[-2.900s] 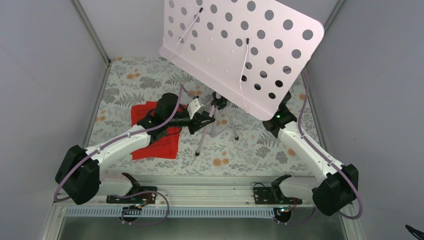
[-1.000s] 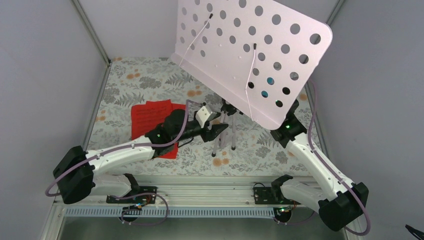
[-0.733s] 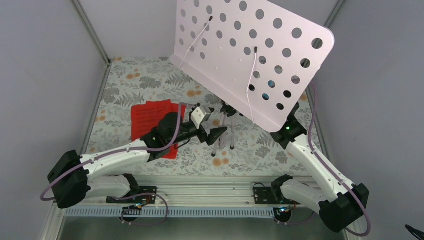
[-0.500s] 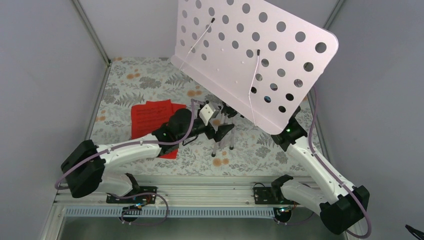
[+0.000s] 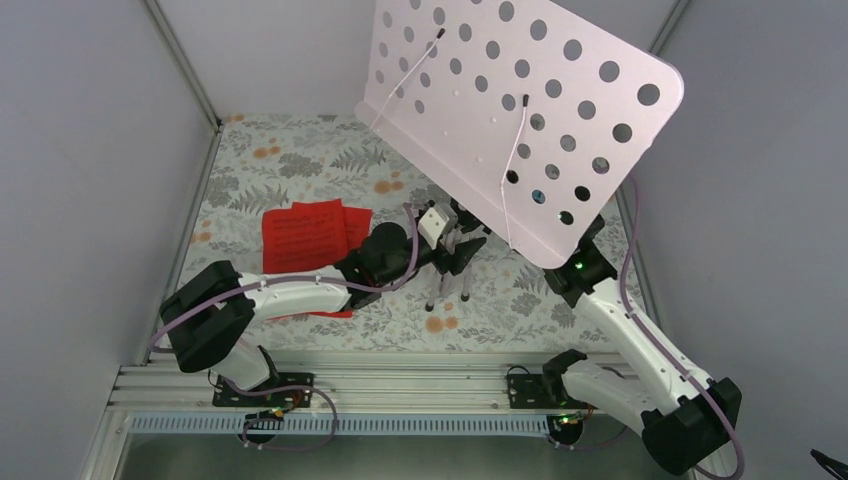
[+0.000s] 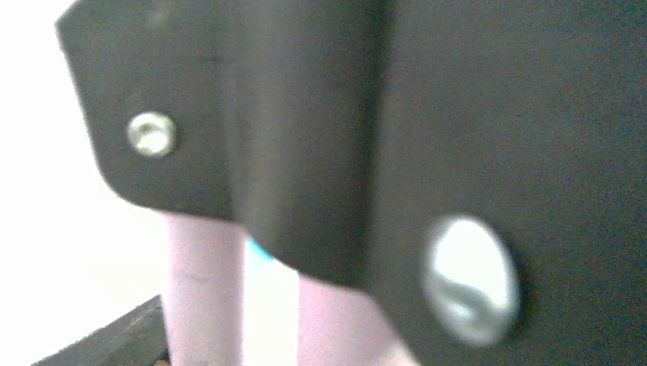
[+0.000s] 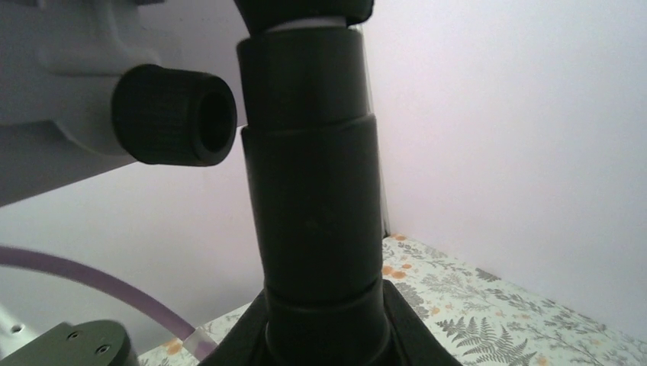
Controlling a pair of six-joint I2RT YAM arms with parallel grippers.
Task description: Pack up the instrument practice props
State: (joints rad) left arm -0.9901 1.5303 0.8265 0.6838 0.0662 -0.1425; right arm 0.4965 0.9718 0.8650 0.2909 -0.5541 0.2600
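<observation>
Two arms are engaged on the silver tripod music stand with a pale pink perforated metal panel (image 5: pixel 440 150), which is tilted over the far right of the flower-patterned desk (image 5: pixel 270 170).

The right end effector (image 7: pixel 324 329) is hidden under the panel in the overhead view. In its wrist view it appears pressed onto the smooth black cylindrical post (image 7: pixel 313 191), just below a ribbed black knob (image 7: pixel 174 114).

The left end effector (image 5: pixel 458 248) is placed at the crown of the thin silver legs (image 5: pixel 436 285), which are folded close together. Whether it is spread or clamped cannot be told: its wrist view is a blur of black plastic and pale tube.

The stand's long axis is judged to run from the feet up and to the right. The left arm is the nearer one to the legs.

Two red sheets of printed paper (image 5: pixel 305 235) are laid flat and overlapped left of the stand, partly under the left arm. A small turquoise object (image 5: pixel 538 197), probably the pyramid metronome, is glimpsed through a panel hole.
</observation>
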